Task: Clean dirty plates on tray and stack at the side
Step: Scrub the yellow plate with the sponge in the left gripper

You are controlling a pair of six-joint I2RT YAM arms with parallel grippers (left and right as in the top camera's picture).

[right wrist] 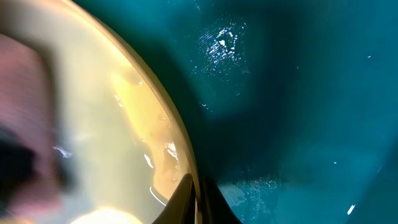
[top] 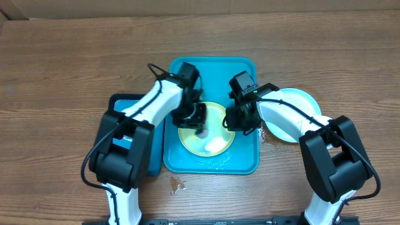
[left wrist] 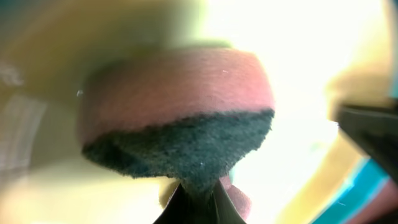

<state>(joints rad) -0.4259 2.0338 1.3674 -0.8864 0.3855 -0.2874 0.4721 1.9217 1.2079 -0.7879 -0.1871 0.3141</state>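
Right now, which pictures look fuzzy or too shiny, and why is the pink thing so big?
Left wrist view: the sponge sits so close it looks huge and soft, and bright white glare washes out the top right. Right wrist view: the yellow plate has a sharp edge with wet sparkles, the tray glints, the left side is smeared. Overhead view: clear except for the moving left gripper, which is blurred; evenly lit.

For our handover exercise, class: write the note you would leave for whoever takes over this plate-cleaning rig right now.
Left gripper: jaws shut on a pink foam sponge with a dark scouring face, over the yellow-green round plastic plate.
Right gripper: jaws shut on that plate's right rim.
That plate lies in the large teal rectangular plastic tray. A pale blue-white round plastic plate lies on the wooden table, right of the tray.
Done: pale plate apparently set aside.
Left: scrub the yellow-green plate, stack it beside the tray. No third plate in view.
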